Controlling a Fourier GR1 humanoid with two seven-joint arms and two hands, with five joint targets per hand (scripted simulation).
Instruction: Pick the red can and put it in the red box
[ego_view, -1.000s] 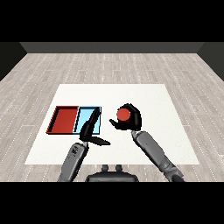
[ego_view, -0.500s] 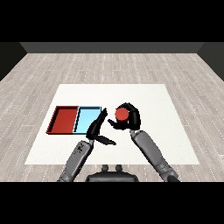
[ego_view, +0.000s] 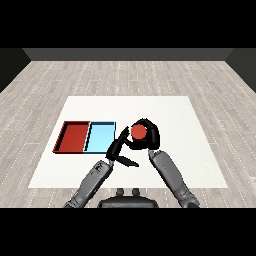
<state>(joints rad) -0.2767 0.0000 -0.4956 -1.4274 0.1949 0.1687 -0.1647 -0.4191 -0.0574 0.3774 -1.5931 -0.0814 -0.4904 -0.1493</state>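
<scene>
The red can (ego_view: 138, 131) was held in the right hand (ego_view: 149, 136), whose black fingers curled round its far side. It sat just right of the light blue tray (ego_view: 101, 138) and well short of the red tray (ego_view: 75, 136). Only the can's round red top face showed clearly; the body was mostly hidden by the hand. Whether it was lifted off the white table (ego_view: 165, 115) or resting on it could not be told from this view.

The left hand (ego_view: 119, 150) was close beside the can on its left. Its fingers were extended and spread, some reaching up toward the can and one pointing right along the table. It held nothing; whether a fingertip touched the can was not clear.

Progress, judged: the grasp was made, the placing was not. The can was outside both trays. Left to do: carry it leftward past the light blue tray, set it into the red one, release.

Materials and shapes: can is a smooth, plain red cylinder. Both trays are shallow rectangles with low raised rims, lying side by side and touching, the red one on the left. The table is flat, matt white. Pale plank floor (ego_view: 125, 75) around it. Grey, rounded forearms; black, glossy hands.
</scene>
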